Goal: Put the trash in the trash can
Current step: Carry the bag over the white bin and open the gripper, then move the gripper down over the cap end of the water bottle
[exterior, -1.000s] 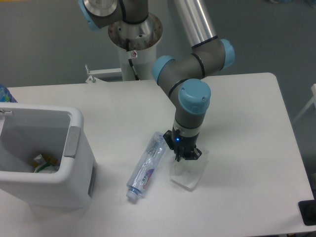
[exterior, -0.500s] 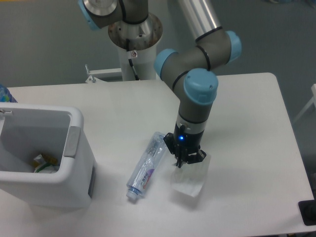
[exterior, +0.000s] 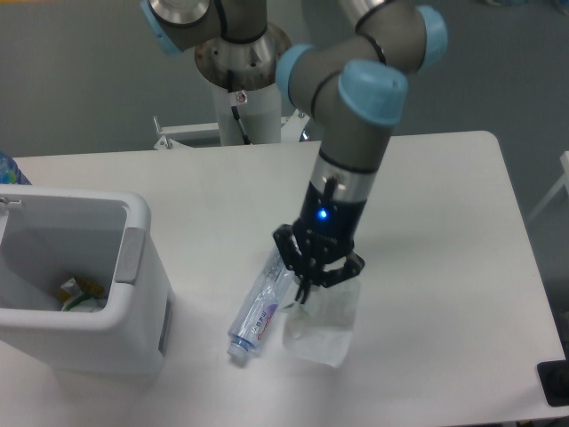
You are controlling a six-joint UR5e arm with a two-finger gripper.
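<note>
A crumpled translucent wrapper (exterior: 318, 325) hangs well above the table at centre front, with my gripper (exterior: 307, 286) shut on its top edge. To its left a crushed clear plastic bottle (exterior: 263, 302) with a blue-and-white label lies flat on the table, cap end toward the front. The white trash can (exterior: 133, 294) stands at the front left with its mouth open and some scraps inside. My gripper is well to the right of the can, almost over the bottle's upper end.
The arm's base post (exterior: 242, 84) rises behind the table's back edge. A blue-topped object (exterior: 7, 169) peeks in at the far left. A dark object (exterior: 556, 382) sits at the table's front right corner.
The gripper has risen and shifted left toward the bottle, lifting the wrapper off the table. The bottle and the can have not moved.
</note>
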